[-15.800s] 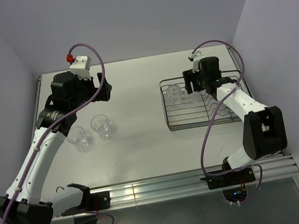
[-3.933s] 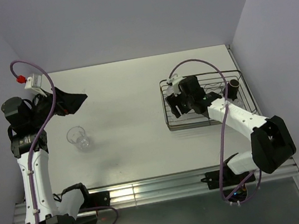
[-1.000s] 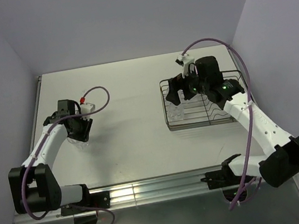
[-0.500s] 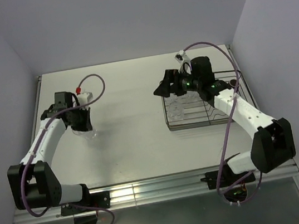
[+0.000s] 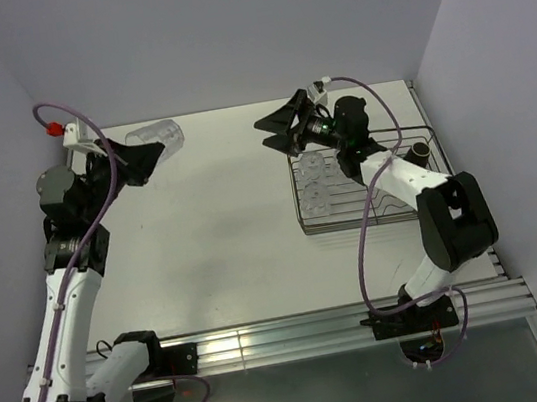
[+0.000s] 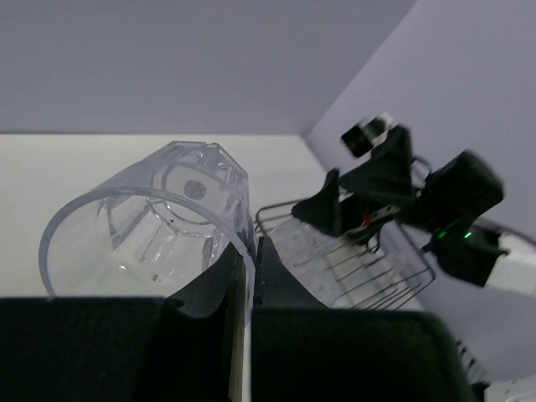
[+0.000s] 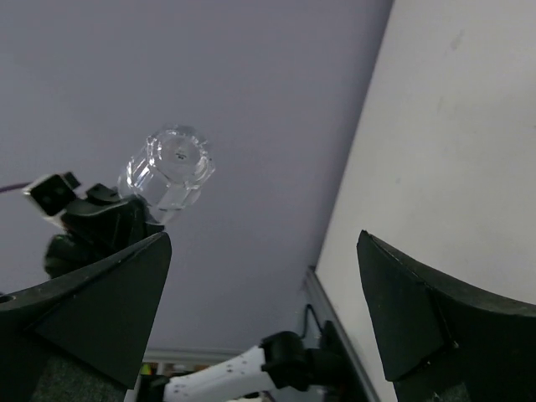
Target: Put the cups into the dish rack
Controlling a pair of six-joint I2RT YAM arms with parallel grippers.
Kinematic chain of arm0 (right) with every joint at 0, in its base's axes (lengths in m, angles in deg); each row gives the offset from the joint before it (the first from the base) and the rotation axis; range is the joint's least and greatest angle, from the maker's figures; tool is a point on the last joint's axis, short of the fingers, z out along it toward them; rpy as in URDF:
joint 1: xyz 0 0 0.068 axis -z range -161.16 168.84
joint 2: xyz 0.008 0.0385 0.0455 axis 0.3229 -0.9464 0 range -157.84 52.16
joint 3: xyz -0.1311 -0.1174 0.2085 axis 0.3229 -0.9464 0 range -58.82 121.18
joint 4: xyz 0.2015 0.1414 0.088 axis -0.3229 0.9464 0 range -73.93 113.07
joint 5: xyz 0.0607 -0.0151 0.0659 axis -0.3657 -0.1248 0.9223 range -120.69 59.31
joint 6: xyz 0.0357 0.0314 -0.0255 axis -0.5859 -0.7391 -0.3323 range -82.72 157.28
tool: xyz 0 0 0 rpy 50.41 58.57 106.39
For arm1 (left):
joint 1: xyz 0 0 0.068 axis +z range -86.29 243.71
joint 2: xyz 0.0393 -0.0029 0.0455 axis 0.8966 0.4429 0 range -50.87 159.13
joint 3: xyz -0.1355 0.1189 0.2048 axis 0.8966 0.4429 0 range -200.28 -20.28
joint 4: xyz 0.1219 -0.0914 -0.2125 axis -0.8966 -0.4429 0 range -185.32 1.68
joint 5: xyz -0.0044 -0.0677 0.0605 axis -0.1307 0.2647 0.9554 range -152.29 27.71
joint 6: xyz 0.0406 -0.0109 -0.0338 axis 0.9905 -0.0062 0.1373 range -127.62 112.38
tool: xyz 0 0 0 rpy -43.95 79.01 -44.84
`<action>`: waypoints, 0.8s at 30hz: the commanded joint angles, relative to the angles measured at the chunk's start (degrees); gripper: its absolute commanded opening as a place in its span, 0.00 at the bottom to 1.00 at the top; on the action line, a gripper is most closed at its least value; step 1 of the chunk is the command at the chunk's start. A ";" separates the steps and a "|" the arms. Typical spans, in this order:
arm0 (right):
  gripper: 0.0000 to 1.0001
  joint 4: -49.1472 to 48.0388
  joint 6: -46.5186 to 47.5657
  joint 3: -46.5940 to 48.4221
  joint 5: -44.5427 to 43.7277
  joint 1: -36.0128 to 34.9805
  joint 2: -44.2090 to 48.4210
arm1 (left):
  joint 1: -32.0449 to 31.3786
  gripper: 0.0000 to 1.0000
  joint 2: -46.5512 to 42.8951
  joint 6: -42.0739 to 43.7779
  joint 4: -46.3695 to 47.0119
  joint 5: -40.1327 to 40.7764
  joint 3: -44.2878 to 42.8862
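Note:
My left gripper (image 5: 143,153) is raised high over the table's far left, shut on the rim of a clear faceted cup (image 5: 157,137). In the left wrist view the cup (image 6: 159,216) lies tilted with its wall pinched between the fingers (image 6: 218,285). The dish rack (image 5: 406,209) stands at the right with two clear cups (image 5: 311,167) in its left end and a dark brown mug (image 5: 421,151) at its right. My right gripper (image 5: 268,132) hangs open above the rack's far left corner, pointing left and holding nothing. Its wrist view shows the held cup (image 7: 167,170) across the table.
The white table (image 5: 230,217) has a metal rail along its front edge and walls close behind and on both sides. The left arm's purple cable (image 5: 85,122) loops above its wrist.
My left gripper closed on the cup on the table, then lifted it up and toward the back. My right gripper swung from over the rack to point left.

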 commanded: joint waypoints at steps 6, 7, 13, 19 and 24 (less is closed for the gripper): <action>1.00 -17.28 -18.58 7.99 -5.14 -3.99 -4.25 | -0.78 0.00 2.08 -26.35 28.42 6.57 7.85; 1.00 -17.28 -19.12 8.52 -6.37 -4.95 -4.60 | -0.78 0.00 2.34 -28.11 30.44 7.36 9.33; 1.00 -16.31 -17.54 11.77 -9.19 -8.30 -7.67 | -1.57 0.00 5.59 -32.34 35.64 5.35 8.03; 1.00 -14.73 -16.67 15.54 -11.04 -10.05 -12.15 | -2.19 0.00 8.14 -32.78 36.96 4.30 6.80; 1.00 -12.97 -14.11 19.95 -11.48 -12.16 -14.97 | -2.63 0.00 8.41 -33.84 37.75 3.86 7.15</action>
